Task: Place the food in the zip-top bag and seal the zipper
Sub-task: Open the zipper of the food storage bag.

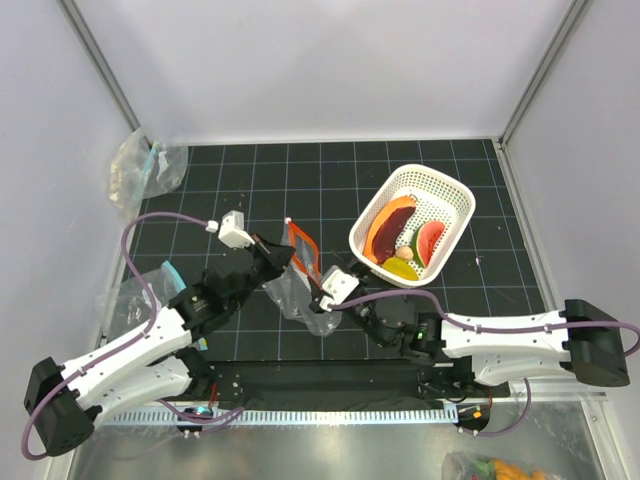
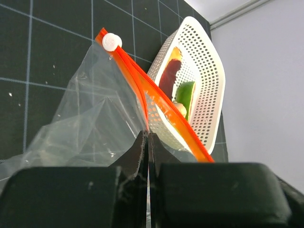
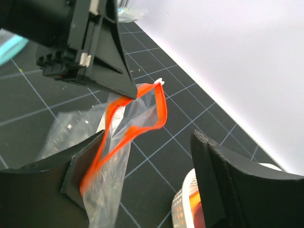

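The left arm (image 1: pixel 120 355) has white moulded link shells with black joint housings. A lilac cable (image 1: pixel 127 245) runs to a white camera block (image 1: pixel 233 230) just behind the left gripper (image 1: pixel 288 256). The gripper body is black. Its fingers (image 2: pixel 137 154) are matte black and taper to thin, slightly rough edges.

The right arm (image 1: pixel 500 335) has the same white shells, black joints and lilac cabling, with a white camera module (image 1: pixel 340 284) directly behind the right gripper (image 1: pixel 318 304). The fingers there are broad black slabs (image 3: pixel 223 180) with grainy edges.

Robot lab cell: white enclosure walls (image 1: pixel 300 70), black gridded mat (image 1: pixel 250 170).
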You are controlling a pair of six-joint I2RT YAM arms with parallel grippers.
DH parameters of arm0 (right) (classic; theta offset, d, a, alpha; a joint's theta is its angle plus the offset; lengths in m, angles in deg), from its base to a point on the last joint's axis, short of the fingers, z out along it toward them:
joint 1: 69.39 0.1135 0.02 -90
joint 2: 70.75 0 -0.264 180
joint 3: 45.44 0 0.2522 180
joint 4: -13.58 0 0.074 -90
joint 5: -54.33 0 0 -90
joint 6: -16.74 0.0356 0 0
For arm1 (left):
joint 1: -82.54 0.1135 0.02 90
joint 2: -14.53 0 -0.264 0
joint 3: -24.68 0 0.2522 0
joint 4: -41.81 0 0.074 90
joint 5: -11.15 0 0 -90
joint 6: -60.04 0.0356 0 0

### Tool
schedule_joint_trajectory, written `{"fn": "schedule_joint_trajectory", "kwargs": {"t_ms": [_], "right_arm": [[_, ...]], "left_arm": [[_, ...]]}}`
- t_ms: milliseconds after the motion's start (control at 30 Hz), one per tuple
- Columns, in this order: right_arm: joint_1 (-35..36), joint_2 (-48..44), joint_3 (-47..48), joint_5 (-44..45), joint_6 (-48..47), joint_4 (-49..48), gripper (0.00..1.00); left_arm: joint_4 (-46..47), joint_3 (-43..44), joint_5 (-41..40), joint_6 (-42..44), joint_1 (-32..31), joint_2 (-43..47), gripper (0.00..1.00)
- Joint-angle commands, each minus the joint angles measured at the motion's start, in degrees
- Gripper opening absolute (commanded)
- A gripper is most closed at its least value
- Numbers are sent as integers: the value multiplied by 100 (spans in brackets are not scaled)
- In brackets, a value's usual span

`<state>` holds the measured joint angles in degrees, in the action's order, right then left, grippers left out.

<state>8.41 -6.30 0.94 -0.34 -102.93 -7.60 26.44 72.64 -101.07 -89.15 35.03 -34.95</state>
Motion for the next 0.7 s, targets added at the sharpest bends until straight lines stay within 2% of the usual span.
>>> {"fn": "schedule_joint_trajectory", "kwargs": {"t_ms": [0, 200, 433, 533, 600, 667], "right_arm": [[25, -344, 271, 263, 602, -75, 77], [-160, -634, 315, 27, 1270, 214, 80], [-318, -626, 561, -176, 1832, 716, 80], [-537, -434, 789, -71, 2201, 1049, 78], [-617, -380, 851, 132, 2438, 1121, 75], [-739, -415, 825, -60, 2588, 1121, 75]], "left_arm": [[-94, 272, -300, 506, 4, -53, 0], [-164, 482, -573, 980, -92, -317, 0], [-244, 544, -1399, 1340, -294, -379, 0], [-279, 623, -1303, 1569, -303, -352, 0], [-288, 658, -953, 1962, -355, -326, 0], [-296, 720, -872, 2210, -408, -335, 0]]}}
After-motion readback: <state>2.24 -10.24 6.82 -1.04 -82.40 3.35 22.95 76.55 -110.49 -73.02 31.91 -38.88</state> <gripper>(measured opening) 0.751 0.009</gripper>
